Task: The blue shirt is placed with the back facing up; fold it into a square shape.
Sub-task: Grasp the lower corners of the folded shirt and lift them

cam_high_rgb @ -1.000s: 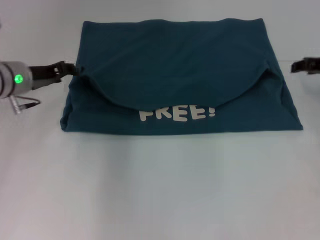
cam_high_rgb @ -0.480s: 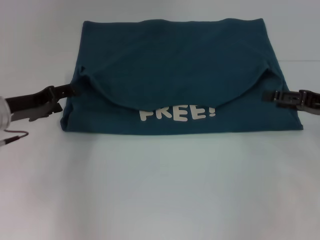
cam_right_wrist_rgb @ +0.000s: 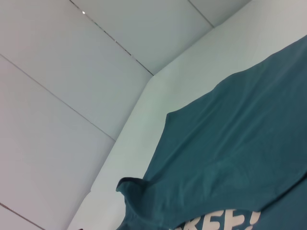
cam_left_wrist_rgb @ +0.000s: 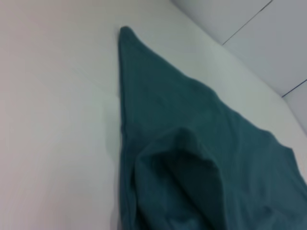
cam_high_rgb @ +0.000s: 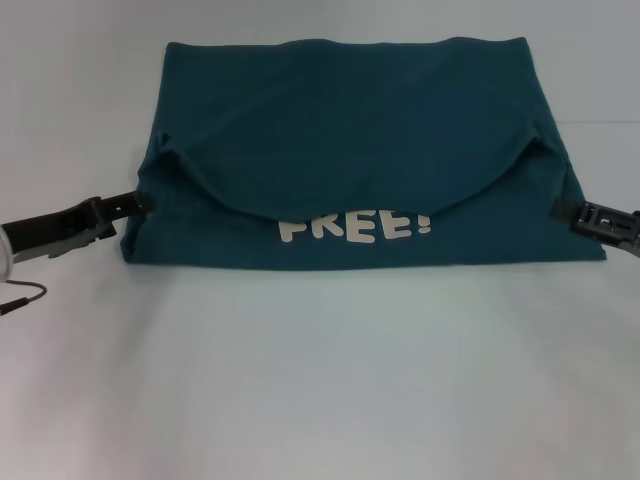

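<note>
Head view, near to far: we first cross bare white tabletop (cam_high_rgb: 320, 380), then reach the near edge of the blue shirt (cam_high_rgb: 350, 120), which lies flat across the middle and far part of the surface.

At the shirt's near left edge sits the left end effector (cam_high_rgb: 138, 203), its tip just above the cloth; at the near right edge hovers the right end effector (cam_high_rgb: 572, 210), well above the hem. We cannot tell from any view whether either one is parted or closed, but neither has cloth pinched.

Just beyond the near edge we read white block lettering (cam_high_rgb: 355, 226), "FREE!", its upper part hidden under a curved flap of fabric folded down over it. The right wrist view shows the same letters (cam_right_wrist_rgb: 220, 223) partly cut off.

Beyond the flap, the shirt runs smooth to a straight far edge. The left wrist view shows one corner of the cloth tapering to a point on the tabletop.

We judge the task partly done: the sleeves appear tucked in and one flap laid over, giving a wide rectangle. A further fold seems needed to make a square.
</note>
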`<state>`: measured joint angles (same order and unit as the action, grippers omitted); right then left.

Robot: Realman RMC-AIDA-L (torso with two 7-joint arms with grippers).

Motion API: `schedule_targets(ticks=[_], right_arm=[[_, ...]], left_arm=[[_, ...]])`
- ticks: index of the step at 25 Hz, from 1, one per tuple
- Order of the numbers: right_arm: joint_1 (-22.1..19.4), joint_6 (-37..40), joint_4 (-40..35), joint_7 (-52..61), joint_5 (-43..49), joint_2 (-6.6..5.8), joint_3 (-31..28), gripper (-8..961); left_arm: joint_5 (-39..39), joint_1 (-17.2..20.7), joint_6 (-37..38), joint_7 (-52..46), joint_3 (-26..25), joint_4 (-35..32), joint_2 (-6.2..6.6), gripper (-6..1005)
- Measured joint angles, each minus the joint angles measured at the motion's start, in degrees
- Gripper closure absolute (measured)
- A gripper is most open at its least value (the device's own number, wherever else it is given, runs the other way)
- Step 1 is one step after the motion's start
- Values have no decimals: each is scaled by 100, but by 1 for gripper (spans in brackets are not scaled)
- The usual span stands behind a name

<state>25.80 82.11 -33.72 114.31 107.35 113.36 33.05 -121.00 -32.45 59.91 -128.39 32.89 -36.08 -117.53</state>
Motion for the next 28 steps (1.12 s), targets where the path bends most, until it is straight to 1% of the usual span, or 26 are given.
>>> schedule_targets(ticks=[4, 8, 12, 17, 18, 20, 22, 24, 28], right_arm=[[52, 1, 9, -17, 1, -18, -34, 123], [69, 2, 9, -18, 0, -17, -36, 126], [68, 1, 17, -20, -8, -16, -36, 128], [57, 1, 24, -21, -1, -16, -36, 131], [53, 1, 25, -15, -3, -16, -36, 132], [44, 2, 25, 8, -7, -19, -37, 133], [27, 2, 25, 28, -10, -32, -47, 135], [11, 3, 25, 34, -12, -36, -60, 136], [3, 6, 25, 36, -4, -38, -145, 138]], left_arm=[[-14, -95, -132, 74, 72, 146, 8, 139], [-23, -217, -647, 70, 590, 332, -46, 164], [-42, -251, -787, 70, 756, 405, -69, 189], [-82, -304, -949, 48, 1089, 486, -105, 220], [-82, -306, -956, 40, 1121, 479, -110, 226], [-56, -268, -951, 28, 1133, 365, -161, 239], [-33, -157, -918, 11, 1093, 117, -258, 251], [-29, -85, -897, -12, 1087, -33, -313, 264], [-27, -25, -844, -29, 1100, -92, -334, 289]])
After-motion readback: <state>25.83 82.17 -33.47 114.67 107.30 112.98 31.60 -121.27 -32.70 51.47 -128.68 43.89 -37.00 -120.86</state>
